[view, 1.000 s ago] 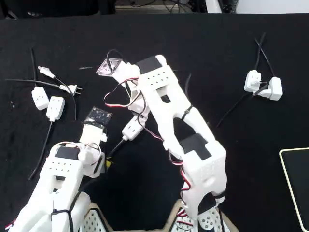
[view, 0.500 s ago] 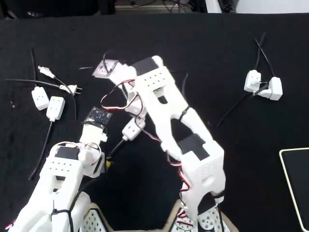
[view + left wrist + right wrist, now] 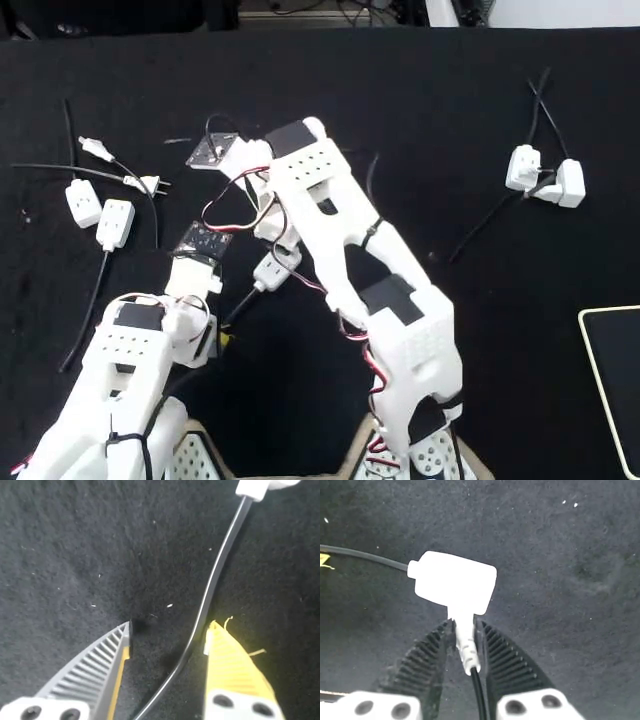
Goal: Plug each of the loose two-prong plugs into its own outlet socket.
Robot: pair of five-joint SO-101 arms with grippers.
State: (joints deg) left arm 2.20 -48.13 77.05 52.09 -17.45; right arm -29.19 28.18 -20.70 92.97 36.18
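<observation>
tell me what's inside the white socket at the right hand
A white plug sits in the socket, pinched by the right hand. Its prongs are hidden inside the socket, so their depth cannot be seen.

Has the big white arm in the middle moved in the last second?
Yes. The right arm swung slightly left, toward the unmoved loose plug.
</observation>
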